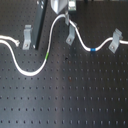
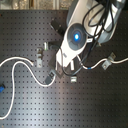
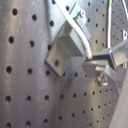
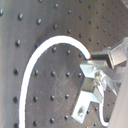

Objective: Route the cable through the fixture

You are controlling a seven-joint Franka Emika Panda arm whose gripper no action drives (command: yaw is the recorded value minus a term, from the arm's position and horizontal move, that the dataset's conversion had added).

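Observation:
The white cable [image 1: 22, 68] lies on the black perforated board. In the first exterior view it runs from that view's left, dips, and rises past its green band [image 1: 45, 55] to my gripper [image 1: 63, 13] at the top. It then drops across the top of the middle clip [image 1: 71, 35], past the blue band [image 1: 92, 50], and into the right clip [image 1: 115, 40]. The gripper is shut on the cable just above the middle clip. In both wrist views the cable [image 3: 82, 37] [image 4: 37, 52] runs past a fingertip [image 3: 111, 55] [image 4: 112, 54] beside the clip [image 3: 65, 47] [image 4: 92, 87].
A third clip [image 1: 26, 36] stands at the first exterior view's left with the cable end beside it. In the second exterior view the arm [image 2: 76, 36] covers the board's middle, with clips around it [image 2: 40, 52] [image 2: 110, 60].

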